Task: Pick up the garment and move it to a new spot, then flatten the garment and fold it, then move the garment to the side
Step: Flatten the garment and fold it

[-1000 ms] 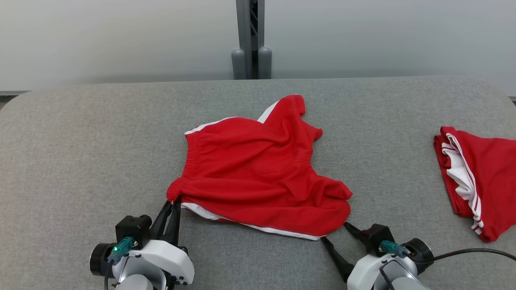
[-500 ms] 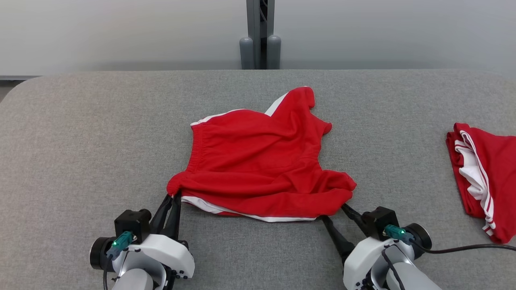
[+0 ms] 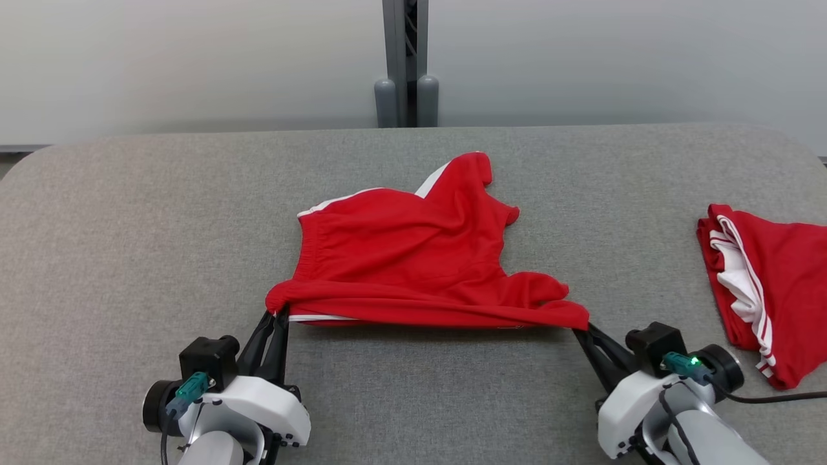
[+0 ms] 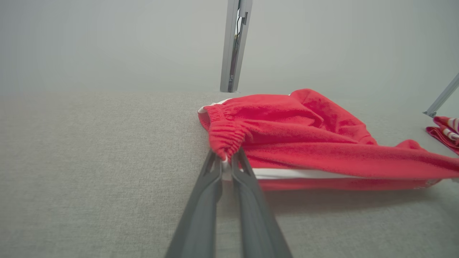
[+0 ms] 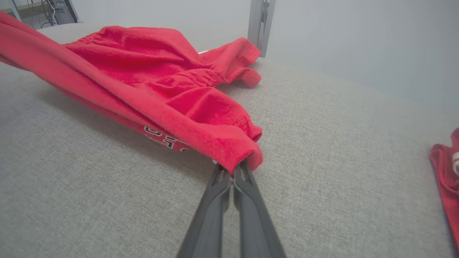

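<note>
A pair of red shorts (image 3: 413, 258) with white side stripes lies crumpled in the middle of the grey table (image 3: 129, 213). Its near edge is pulled taut and lifted a little off the cloth surface. My left gripper (image 3: 278, 315) is shut on the elastic waistband corner (image 4: 224, 143) at the near left. My right gripper (image 3: 581, 330) is shut on the near right hem corner (image 5: 240, 157) of the shorts (image 5: 143, 82). Between the two grippers the near edge runs straight, and the far leg (image 3: 468, 171) stays bunched on the table.
A second red and white garment (image 3: 769, 290) lies folded at the table's right edge, close to my right arm. A grey post (image 3: 404, 61) stands behind the table's far edge, in front of a pale wall. Bare grey surface stretches left of the shorts.
The right gripper has shut on the near right corner of the shorts and pulled it out to the right. The near edge is now stretched straight. The head view shifted slightly.
</note>
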Robot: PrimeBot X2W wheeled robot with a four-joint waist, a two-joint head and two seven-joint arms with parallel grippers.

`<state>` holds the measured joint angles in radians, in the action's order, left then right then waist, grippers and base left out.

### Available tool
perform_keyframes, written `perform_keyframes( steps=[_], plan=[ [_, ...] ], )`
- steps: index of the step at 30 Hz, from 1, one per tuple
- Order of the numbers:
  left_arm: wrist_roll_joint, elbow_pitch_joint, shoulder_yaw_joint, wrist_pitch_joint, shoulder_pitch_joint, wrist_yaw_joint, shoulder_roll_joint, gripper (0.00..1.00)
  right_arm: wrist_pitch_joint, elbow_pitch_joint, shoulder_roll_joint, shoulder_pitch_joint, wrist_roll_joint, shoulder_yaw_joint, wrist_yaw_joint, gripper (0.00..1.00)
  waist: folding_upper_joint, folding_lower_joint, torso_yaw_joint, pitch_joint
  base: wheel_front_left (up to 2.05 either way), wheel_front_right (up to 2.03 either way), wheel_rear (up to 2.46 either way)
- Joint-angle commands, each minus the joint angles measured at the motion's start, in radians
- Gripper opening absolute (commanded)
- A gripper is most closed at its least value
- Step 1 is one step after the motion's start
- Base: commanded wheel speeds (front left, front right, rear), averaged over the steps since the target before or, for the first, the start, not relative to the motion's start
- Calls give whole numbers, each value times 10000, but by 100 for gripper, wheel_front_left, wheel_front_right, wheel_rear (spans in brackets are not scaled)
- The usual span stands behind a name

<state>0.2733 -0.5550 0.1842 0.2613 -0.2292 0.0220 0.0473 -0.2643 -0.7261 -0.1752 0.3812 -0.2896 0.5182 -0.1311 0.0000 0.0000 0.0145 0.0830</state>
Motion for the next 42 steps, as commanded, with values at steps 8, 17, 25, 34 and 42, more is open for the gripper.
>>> perform_keyframes(
  steps=[8,17,25,34,42],
  plan=[
    [-10,289,37,32,253,29,77,0,175,-96,-1192,681,333,1217,17,0,0,0,-311,-490,0,0,0],
    [271,654,233,32,-408,362,71,0,530,499,-2002,2128,592,2133,14,0,0,0,-470,-859,0,0,0],
    [191,574,121,31,-1943,686,65,0,703,938,-2337,3404,385,2095,14,0,0,0,-429,-1064,0,0,0],
    [287,-662,383,-788,-4121,920,478,0,1147,1126,-2296,4854,-176,2262,12,0,0,0,-481,-718,0,0,0],
    [467,-1513,581,-1589,-7423,1058,906,0,1339,537,-2205,7852,-778,2565,11,0,0,0,-688,1253,0,0,0]
  ],
)
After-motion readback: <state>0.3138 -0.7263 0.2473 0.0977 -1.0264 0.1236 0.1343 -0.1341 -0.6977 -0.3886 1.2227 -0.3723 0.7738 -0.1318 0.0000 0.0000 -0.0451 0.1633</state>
